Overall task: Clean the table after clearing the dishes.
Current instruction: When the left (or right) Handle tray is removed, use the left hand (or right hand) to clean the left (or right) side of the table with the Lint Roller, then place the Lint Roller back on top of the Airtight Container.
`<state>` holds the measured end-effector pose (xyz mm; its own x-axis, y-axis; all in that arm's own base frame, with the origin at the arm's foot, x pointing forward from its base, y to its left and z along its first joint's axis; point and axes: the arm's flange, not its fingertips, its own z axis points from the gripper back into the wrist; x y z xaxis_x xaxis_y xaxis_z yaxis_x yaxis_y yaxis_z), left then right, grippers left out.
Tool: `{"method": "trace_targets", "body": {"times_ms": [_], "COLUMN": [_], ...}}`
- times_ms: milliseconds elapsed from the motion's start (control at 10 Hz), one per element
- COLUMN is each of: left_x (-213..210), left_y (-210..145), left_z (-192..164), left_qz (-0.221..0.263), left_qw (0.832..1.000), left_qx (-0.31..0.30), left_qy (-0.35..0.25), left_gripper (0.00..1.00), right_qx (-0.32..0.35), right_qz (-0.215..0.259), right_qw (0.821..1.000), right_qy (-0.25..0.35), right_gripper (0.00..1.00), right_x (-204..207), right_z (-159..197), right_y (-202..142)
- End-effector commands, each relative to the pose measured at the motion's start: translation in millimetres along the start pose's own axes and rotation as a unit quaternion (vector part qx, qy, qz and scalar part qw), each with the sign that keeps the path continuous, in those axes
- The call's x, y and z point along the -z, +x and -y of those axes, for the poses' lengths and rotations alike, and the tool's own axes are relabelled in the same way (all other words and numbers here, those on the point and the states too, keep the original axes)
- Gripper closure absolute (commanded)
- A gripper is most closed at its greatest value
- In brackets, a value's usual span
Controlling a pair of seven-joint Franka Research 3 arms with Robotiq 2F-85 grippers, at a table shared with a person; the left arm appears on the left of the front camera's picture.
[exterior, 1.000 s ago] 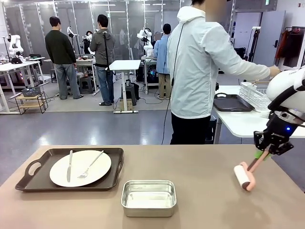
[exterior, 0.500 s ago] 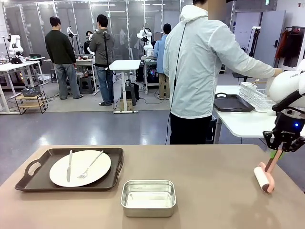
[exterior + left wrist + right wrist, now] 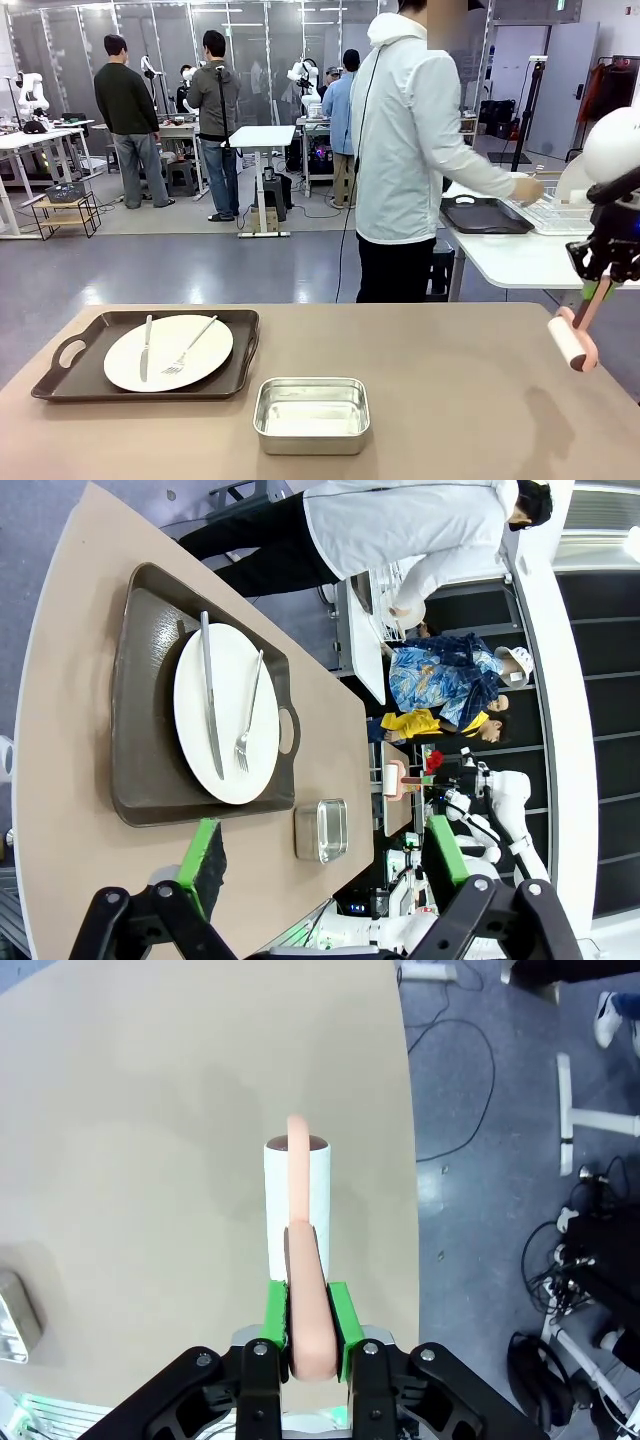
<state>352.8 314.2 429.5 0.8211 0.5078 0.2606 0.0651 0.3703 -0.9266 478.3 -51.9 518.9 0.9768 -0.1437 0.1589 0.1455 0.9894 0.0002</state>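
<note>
Table (image 3: 440, 400): taupe-brown top, spans the foreground; one set of dishes on it at the robot's left.
Tray (image 3: 245, 350): dark brown, handled, near the table's far left edge; holds one round white plate (image 3: 210, 355); on the plate a knife (image 3: 147, 348) and a fork (image 3: 190, 345), side by side and apart.
Steel pan (image 3: 312, 440): small, rectangular, just beside the tray's near right corner.
Lint roller (image 3: 572, 340): white roll, pink handle; held clear of the tabletop near the table's right edge, its shadow below it.
Right gripper (image 3: 600, 285): jaws pinching the roller's handle between the green pads; roll hangs below and left of it.
Left gripper (image 3: 325, 860): jaws spread, nothing between them; above the table, facing the tray.
Person (image 3: 410, 150): back turned, beyond the far edge; one hand (image 3: 525, 188) at the wire rack (image 3: 550, 210) on a white table (image 3: 500, 260), beside a second dark tray (image 3: 485, 215).
</note>
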Motion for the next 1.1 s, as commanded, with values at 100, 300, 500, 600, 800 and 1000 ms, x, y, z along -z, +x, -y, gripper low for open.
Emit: {"method": "trace_targets", "body": {"times_ms": [100, 300, 500, 600, 800, 1000], "left_x": [-3, -3, -3, -3, -3, -3], "left_y": [-1, -1, -1, -1, -1, -1], "left_z": [1, 1, 1, 1, 1, 1], "left_qz": [0.003, 0.003, 0.003, 0.003, 0.003, 0.003], "left_qw": [1.000, 1.000, 1.000, 1.000, 1.000, 1.000], "left_qx": [0.001, 0.001, 0.001, 0.001, 0.001, 0.001], "left_qy": [-0.006, -0.006, -0.006, -0.006, -0.006, -0.006], "left_gripper": [0.00, 0.00, 0.00, 0.00, 0.00, 0.00], "right_qx": [-0.006, -0.005, -0.005, -0.005, -0.005, -0.005], "right_qz": [-0.004, 0.010, 0.010, 0.010, 0.010, 0.010], "right_qw": [1.000, 1.000, 1.000, 1.000, 1.000, 1.000], "right_qy": [0.001, 0.001, 0.001, 0.001, 0.001, 0.001], "right_gripper": [0.78, 0.78, 0.78, 0.78, 0.78, 0.78], "right_x": [-4, -12, -12, -12, -12, -12], "right_z": [-12, -4, -4, -4, -4, -4], "right_y": [-14, -5, -5, -5, -5, -5]}}
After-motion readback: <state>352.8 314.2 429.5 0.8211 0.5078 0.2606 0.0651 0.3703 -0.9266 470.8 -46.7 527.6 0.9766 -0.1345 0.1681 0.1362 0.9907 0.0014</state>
